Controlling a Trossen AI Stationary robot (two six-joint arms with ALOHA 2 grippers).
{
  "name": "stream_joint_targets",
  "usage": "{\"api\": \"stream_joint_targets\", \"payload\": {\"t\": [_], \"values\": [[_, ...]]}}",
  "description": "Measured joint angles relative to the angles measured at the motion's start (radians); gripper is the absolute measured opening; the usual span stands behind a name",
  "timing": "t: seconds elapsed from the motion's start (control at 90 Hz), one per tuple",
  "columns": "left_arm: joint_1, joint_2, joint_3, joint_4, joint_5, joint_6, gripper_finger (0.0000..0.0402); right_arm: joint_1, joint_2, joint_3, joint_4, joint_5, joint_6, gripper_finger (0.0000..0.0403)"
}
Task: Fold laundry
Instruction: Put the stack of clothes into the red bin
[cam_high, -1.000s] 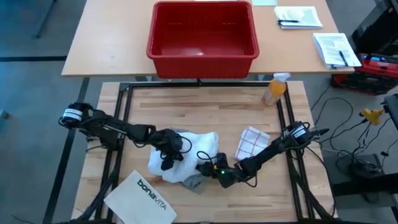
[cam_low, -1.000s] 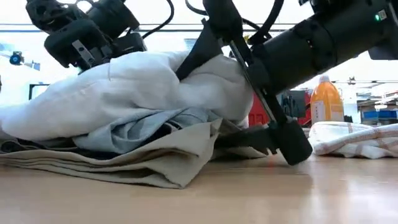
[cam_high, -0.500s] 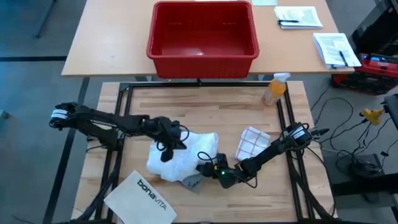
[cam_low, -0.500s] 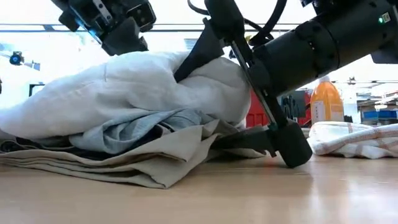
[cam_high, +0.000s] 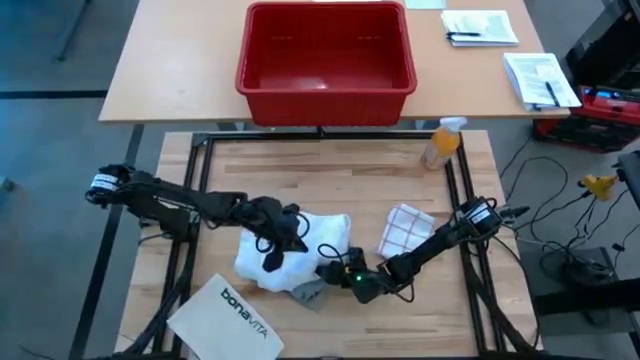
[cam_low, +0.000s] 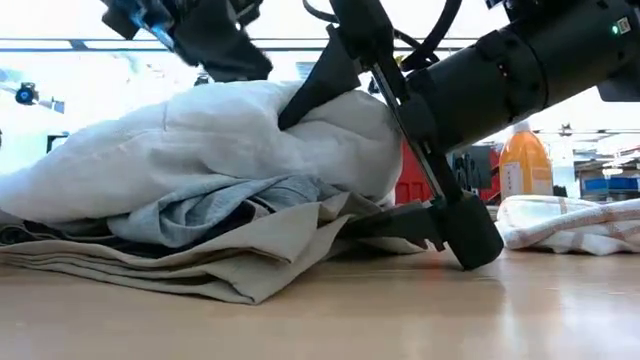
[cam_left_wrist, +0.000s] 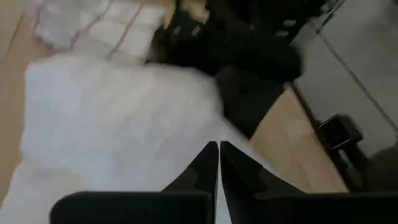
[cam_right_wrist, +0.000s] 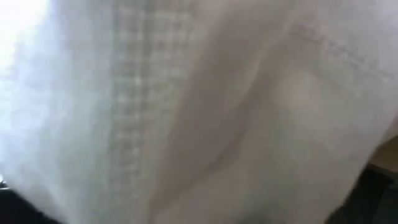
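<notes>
My left gripper (cam_left_wrist: 218, 163) hangs just above the top of the laundry heap with its two dark fingers pressed together, nothing between them. In the high view it (cam_high: 272, 243) sits over the left half of the pile, the arm reaching in from the table's left edge.

My right gripper (cam_low: 395, 150) is dug into the right flank of the heap. One finger lies on top of the large white soft shirt (cam_low: 220, 140) and the other runs low along the table under the cloth, so the jaws stand spread with a thick fold of the white shirt between them. The right wrist view shows only white fabric pressed close to the lens.

The white shirt crowns the pile, which lies at the middle of the wooden slatted table (cam_high: 350, 180), toward its near edge. Beneath it a crumpled grey-blue garment (cam_low: 210, 208) peeks out, and a flat khaki-tan cloth piece (cam_low: 230, 262) lies at the bottom, touching the tabletop.

Near the heap's right side lies a white towel with red checks (cam_high: 405, 228). A stiff white bag printed "bonavita" (cam_high: 230, 312) rests at the near left corner.
</notes>
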Motion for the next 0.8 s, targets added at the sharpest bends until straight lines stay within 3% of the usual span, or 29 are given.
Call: {"api": "stream_joint_targets", "payload": {"t": [0.1,0.244,0.622,0.8], "values": [[-0.019,0.021,-0.006,0.014,-0.002,0.016,0.0,0.0,-0.001,0.0,0.001,0.0,0.0,0.04],[-0.02,0.069,-0.03,-0.001,-0.168,-0.016,0.0,0.0,-0.002,0.0,0.013,0.001,-0.007,0.04],[-0.046,0.104,-0.036,0.065,-0.172,0.002,0.0,-0.004,-0.002,0.0,0.021,0.0,-0.013,0.04],[-0.044,0.116,-0.085,0.081,-0.258,0.063,0.0,-0.006,-0.002,0.0,0.022,0.001,-0.013,0.04]]}}
